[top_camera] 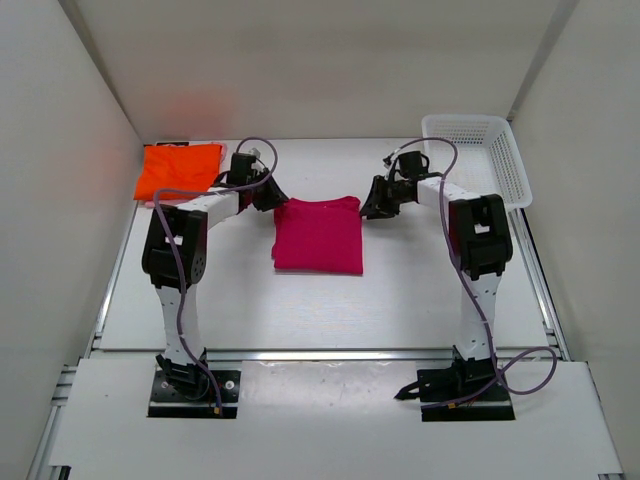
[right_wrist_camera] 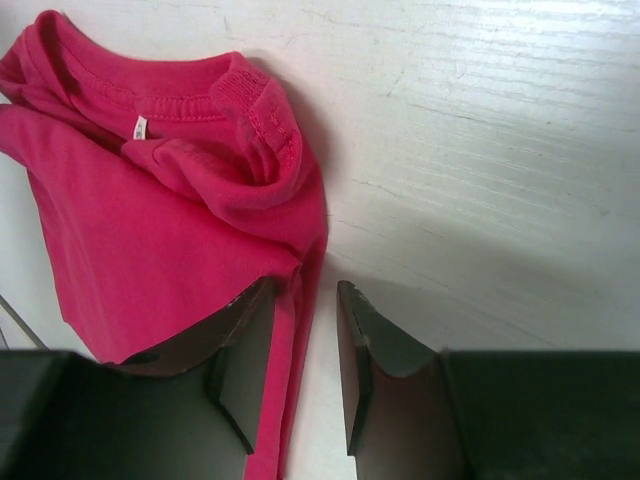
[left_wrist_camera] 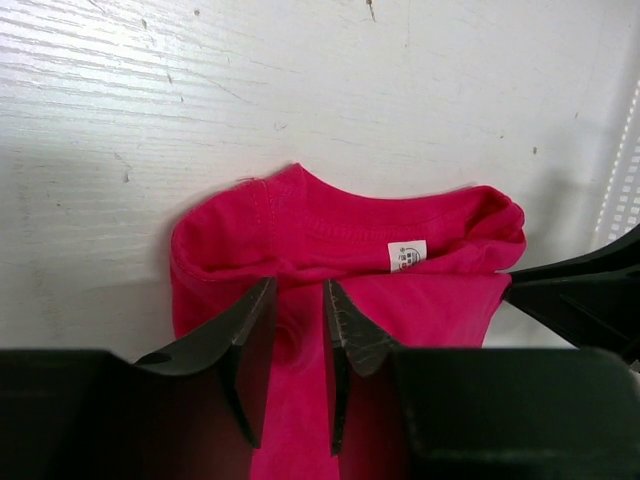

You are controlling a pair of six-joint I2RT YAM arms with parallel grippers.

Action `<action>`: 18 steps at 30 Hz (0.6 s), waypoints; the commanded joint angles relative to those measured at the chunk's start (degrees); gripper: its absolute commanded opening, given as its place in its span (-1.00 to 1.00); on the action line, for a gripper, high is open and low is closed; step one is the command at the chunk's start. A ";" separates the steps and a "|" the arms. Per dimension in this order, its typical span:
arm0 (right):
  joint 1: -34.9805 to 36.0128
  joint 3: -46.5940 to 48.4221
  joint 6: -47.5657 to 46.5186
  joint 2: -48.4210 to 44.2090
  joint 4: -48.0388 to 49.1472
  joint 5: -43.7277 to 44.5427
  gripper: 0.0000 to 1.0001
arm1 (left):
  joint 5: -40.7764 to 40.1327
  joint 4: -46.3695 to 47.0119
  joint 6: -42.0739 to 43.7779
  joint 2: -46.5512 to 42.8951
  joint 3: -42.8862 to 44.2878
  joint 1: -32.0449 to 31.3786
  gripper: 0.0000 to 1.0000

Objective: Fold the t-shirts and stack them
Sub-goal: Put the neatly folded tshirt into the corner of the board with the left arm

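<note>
Orange shirt lies folded, well left of the magenta shirt; a pale pink edge shows under it. Left gripper sits at the magenta shirt's left collar corner, jaws narrow with fabric between them; I cannot tell if it is pinched. The neck tag is white, its print unreadable. Right gripper sits at the right corner, jaws narrowly apart astride the shirt's edge, with bare table in the gap. Basket is right of the shirt.

Fixed camera, high behind the arm bases, looks down over the whole table. Each wrist camera peers close past its own fingers at the magenta t-shirt, whose collar end all three views share.
</note>
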 commanded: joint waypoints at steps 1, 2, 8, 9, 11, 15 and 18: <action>0.44 2.46 0.12 0.76 1.54 -1.69 -0.42 | 1.12 -1.16 -0.02 -1.78 1.00 -0.57 -0.30; 0.44 2.46 -0.05 1.11 1.79 -1.87 -0.41 | 1.03 -2.13 0.16 -1.09 1.88 -0.65 -0.28; 1.23 3.42 -0.22 2.34 2.23 -3.45 -0.61 | 1.74 -8.19 0.69 1.56 5.31 -0.30 -0.20; 1.06 3.86 -0.32 2.51 2.41 -3.63 -0.64 | 1.48 -8.46 0.86 1.73 5.75 -0.22 -0.20; 1.32 4.04 -0.14 2.52 2.15 -3.54 -0.82 | 1.56 -8.73 1.21 1.91 5.93 -0.30 -0.37; 1.15 3.60 -0.23 1.30 2.93 -4.68 -1.00 | 0.86 -9.78 1.83 2.70 7.42 -0.65 -1.00; 1.24 2.64 -0.58 -0.03 2.76 -3.90 -1.00 | 0.60 -10.83 2.18 2.35 7.77 -0.74 -1.00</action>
